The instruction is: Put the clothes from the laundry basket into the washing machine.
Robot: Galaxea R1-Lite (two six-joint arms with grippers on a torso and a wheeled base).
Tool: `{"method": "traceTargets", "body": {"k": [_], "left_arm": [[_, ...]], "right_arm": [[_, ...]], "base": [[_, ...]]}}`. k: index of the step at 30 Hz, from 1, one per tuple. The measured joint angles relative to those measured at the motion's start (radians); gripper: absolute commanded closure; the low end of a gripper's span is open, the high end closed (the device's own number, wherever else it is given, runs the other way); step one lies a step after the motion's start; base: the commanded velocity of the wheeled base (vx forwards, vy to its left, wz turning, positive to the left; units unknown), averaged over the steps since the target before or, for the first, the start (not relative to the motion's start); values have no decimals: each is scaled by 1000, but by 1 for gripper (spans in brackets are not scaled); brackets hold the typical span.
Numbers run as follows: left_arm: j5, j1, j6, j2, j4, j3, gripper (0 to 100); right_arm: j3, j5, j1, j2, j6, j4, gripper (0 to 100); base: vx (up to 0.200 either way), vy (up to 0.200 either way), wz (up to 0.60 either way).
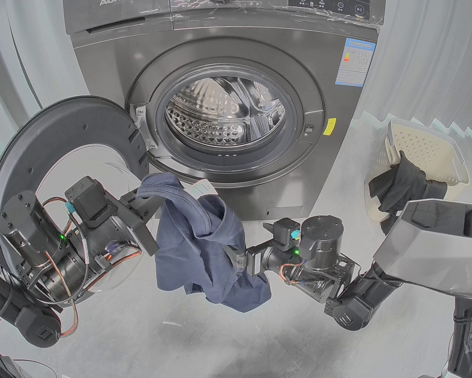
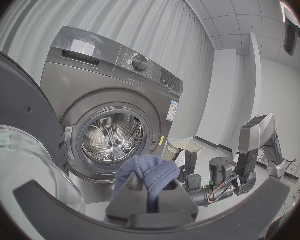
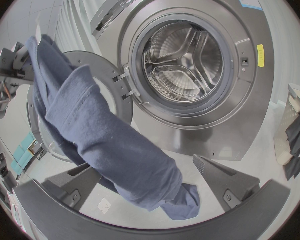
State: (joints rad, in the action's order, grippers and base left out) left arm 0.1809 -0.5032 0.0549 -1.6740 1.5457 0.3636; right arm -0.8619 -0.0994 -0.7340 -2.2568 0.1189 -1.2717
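Note:
A dark blue garment point(image 1: 204, 237) hangs in front of the washing machine point(image 1: 320, 74), below its open drum point(image 1: 222, 114). My left gripper point(image 1: 144, 198) is shut on the garment's upper edge; in the left wrist view the cloth point(image 2: 150, 170) bunches between the fingers of that gripper point(image 2: 153, 192). My right gripper point(image 1: 235, 255) is at the garment's lower right side, open. In the right wrist view the garment point(image 3: 100, 130) runs through the wide gap between its fingers point(image 3: 223, 180). The laundry basket point(image 1: 430, 148) stands upright at the right with a black garment point(image 1: 404, 185) spilling out.
The machine's round door point(image 1: 62, 148) stands swung open to the left, just behind my left arm. Something dark shows inside the drum at its right point(image 1: 257, 127). Bare grey floor point(image 1: 194, 332) lies in front of the machine. Curtains hang behind.

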Motion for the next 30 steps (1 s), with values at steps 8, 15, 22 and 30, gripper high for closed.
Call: {"method": "traceTargets", "body": {"k": [8,15,22,30], "left_arm": [[0,0,0,0,0,0,100],[-1,0,0,-1,0,0,100],[0,5,0,0,0,0,100],[1,5,0,0,1,-3,100]], "right_arm": [[9,1,34,57,-17,6,0],[48,2,55,117,-23,7,0],[59,1,103,138,-32,7,0],[60,-2,64,117,-22,8,0]], "base": [[0,0,0],[0,0,0],[0,0,0],[0,0,0]]}}
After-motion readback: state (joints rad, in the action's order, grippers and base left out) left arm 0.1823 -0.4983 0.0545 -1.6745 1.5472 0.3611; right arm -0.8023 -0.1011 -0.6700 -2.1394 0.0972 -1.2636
